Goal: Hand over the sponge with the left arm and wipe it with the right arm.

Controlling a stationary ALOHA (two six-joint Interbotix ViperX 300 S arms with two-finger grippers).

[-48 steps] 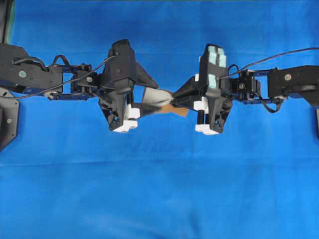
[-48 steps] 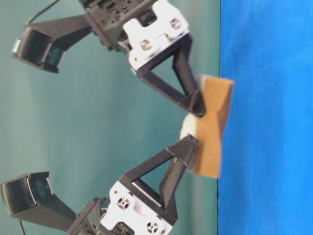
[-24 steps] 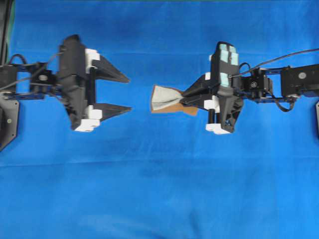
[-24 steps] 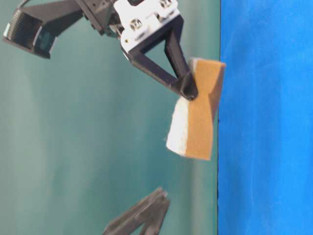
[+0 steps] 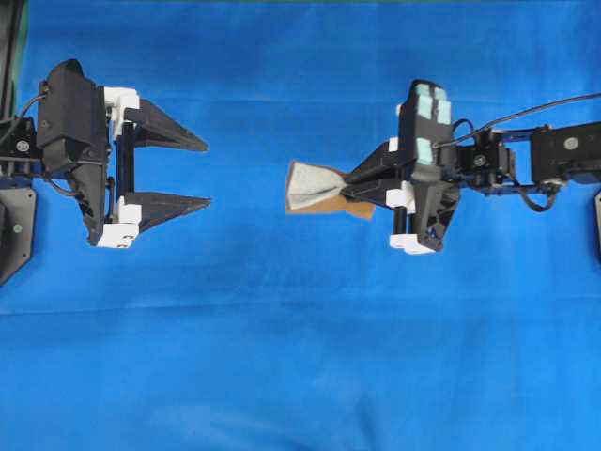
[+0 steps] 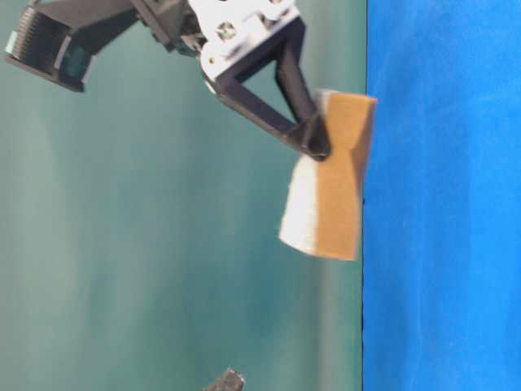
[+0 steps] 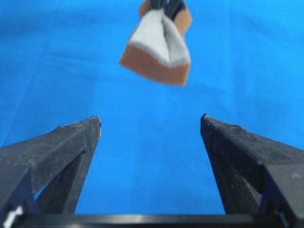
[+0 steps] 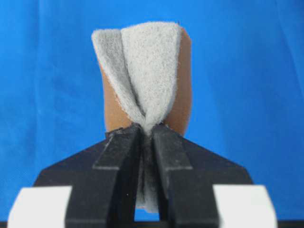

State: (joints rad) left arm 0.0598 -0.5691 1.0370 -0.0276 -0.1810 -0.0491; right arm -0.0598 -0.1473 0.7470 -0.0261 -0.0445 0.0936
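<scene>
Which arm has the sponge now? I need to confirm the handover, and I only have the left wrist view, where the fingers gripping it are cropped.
Observer: The right gripper, the one with teal strips, is shut on the sponge.
Operator: Pinched hard?
Observer: Yes, the grey top folds into a crease between its fingers.
Operator: Is my left gripper clear?
Observer: The left gripper is open, well apart from the sponge.

grey-white and tan-orange are showing on the sponge [image 5: 315, 187]; solid blue is covering the tablecloth [image 5: 300, 357].
</scene>
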